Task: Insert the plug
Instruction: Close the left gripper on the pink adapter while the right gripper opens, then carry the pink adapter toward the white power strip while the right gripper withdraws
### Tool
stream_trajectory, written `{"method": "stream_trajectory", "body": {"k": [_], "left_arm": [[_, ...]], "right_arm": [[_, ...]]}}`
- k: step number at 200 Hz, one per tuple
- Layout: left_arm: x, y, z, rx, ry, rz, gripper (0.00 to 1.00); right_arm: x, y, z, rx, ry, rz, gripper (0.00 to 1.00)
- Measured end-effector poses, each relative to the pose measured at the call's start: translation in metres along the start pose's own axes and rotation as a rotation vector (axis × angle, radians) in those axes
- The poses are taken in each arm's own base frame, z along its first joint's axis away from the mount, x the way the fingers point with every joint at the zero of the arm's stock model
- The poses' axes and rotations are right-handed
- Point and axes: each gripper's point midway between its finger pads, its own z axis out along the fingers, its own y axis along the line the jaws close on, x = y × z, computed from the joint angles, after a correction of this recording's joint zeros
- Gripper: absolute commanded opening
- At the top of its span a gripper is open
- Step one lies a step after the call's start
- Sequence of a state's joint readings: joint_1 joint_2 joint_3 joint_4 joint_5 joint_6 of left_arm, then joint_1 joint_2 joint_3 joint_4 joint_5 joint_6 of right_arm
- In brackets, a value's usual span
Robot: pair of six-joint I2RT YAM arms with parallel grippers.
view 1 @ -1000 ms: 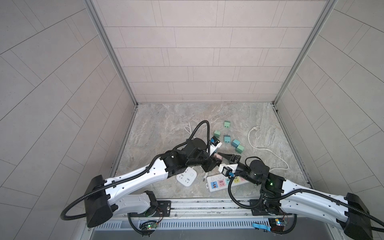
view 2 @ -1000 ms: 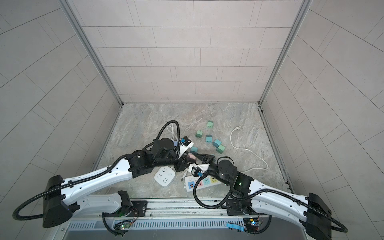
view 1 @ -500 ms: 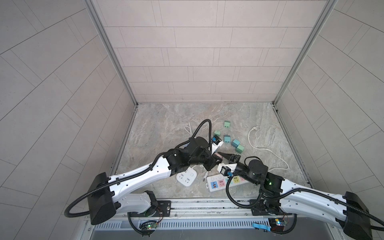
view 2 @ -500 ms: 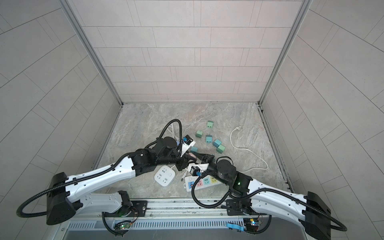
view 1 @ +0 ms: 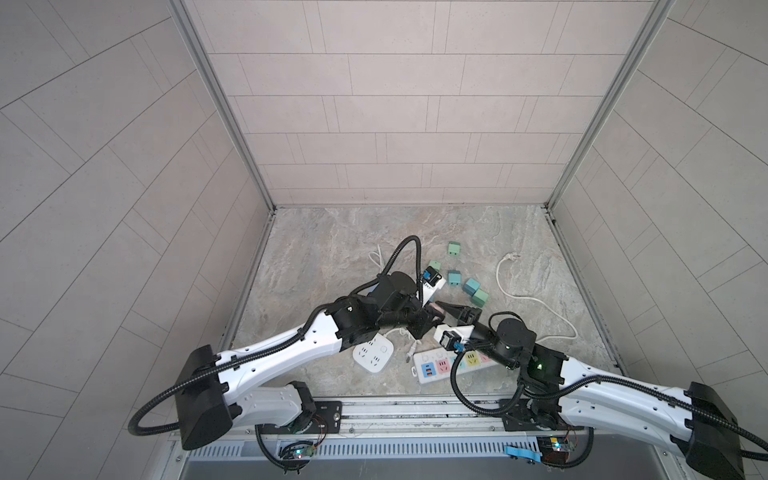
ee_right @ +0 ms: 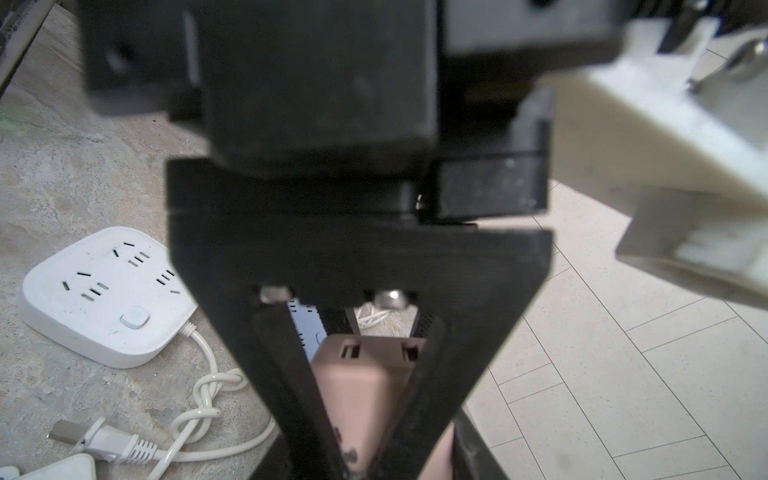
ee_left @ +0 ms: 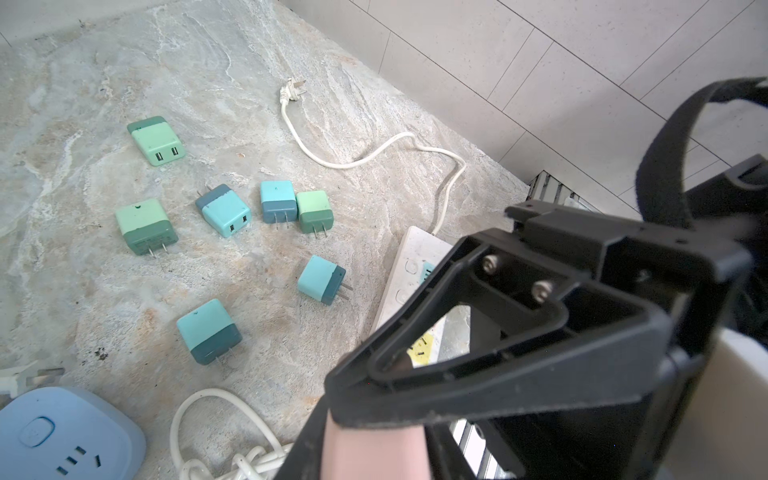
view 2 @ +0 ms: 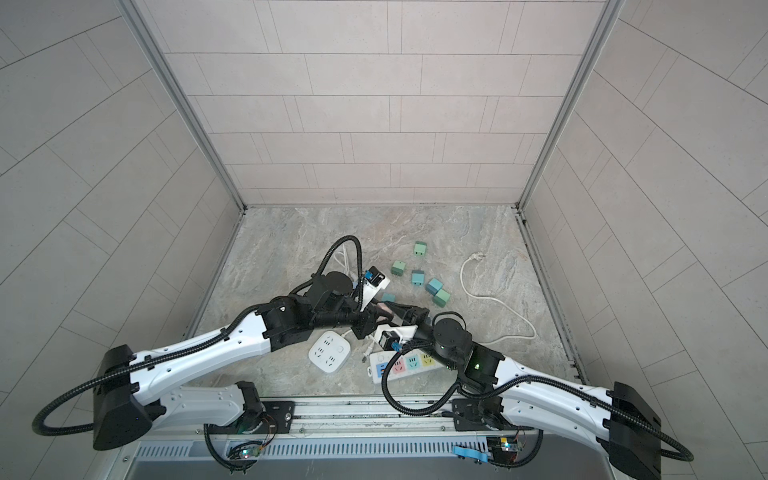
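pink plug (ee_left: 374, 453): cut by bottom edge | power strip (ee_left: 415, 259): mostly hidden

Chargers (ee_left: 224, 210) and cords (view 1: 497, 275) crowd mid-floor; back floor (view 1: 353, 232) lies open.

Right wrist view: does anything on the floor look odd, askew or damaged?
The white cord leaving the white square power strip is tied in a knot just beside it, which shortens its slack. No damage or spill is visible.

No text, label, brand, number or sign can be read anywhere.
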State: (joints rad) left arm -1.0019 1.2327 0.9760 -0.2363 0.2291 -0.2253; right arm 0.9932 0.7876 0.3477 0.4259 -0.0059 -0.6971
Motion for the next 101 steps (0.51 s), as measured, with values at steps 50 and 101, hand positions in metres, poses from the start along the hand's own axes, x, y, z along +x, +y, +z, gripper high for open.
{"method": "stream_trajectory", "body": {"k": [50,101], "left_arm": [[-0.003,0.016,-0.004,-0.099,0.002,0.067,0.00],[-0.024,0.029,-0.024,-0.209,-0.051,0.175,0.00]], "right_arm": [[0.002,-0.002,-0.002,0.006,0.018,0.020,1.00],[0.009,-0.032,-0.021,0.121,0.052,0.192,1.00]]}}
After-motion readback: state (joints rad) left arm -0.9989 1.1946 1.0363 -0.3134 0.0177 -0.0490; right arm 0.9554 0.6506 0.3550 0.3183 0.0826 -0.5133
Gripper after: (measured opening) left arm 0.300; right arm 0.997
